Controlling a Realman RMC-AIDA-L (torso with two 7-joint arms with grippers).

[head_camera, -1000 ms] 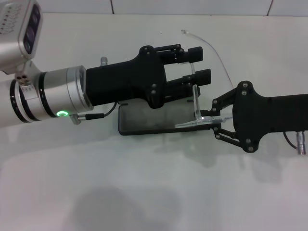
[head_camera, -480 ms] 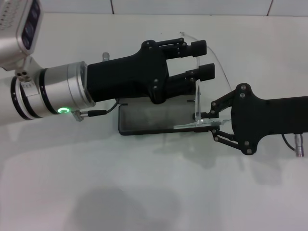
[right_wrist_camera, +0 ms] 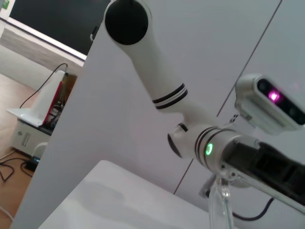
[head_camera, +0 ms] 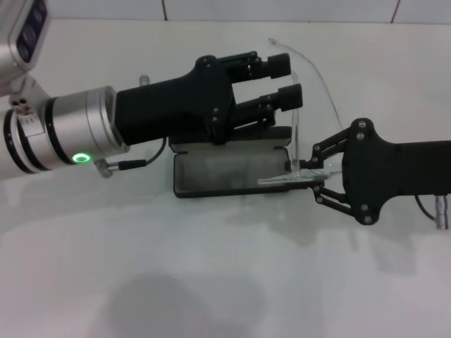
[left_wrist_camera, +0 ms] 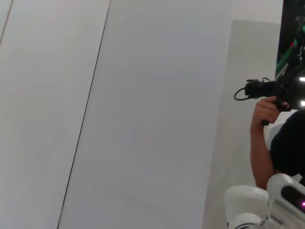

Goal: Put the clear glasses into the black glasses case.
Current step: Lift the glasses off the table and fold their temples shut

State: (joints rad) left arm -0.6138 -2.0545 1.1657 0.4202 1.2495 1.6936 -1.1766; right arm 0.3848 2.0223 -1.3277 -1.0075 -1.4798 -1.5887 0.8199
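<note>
The black glasses case (head_camera: pixel 218 173) lies open on the white table, grey lining up, partly under my left hand. The clear glasses (head_camera: pixel 294 144) stand tilted over the case's right end. One clear arm rises upright and the other arcs back toward the far side. My right gripper (head_camera: pixel 310 174) comes in from the right and is shut on the glasses' lower edge, just past the case's right rim. My left gripper (head_camera: pixel 285 79) hovers above the case's far side, fingers apart and holding nothing. In the right wrist view a clear piece of the glasses (right_wrist_camera: pixel 220 210) shows below my left arm.
The white table (head_camera: pixel 211 282) stretches toward me in front of the case. A thin cable (head_camera: pixel 137 163) hangs from the left wrist beside the case's left end. The left wrist view shows only a wall, a person (left_wrist_camera: pixel 271 143) at the far side and part of a white robot arm.
My left gripper has barely moved. The glasses' upright arm now stands a little further right. The right gripper has barely moved.
</note>
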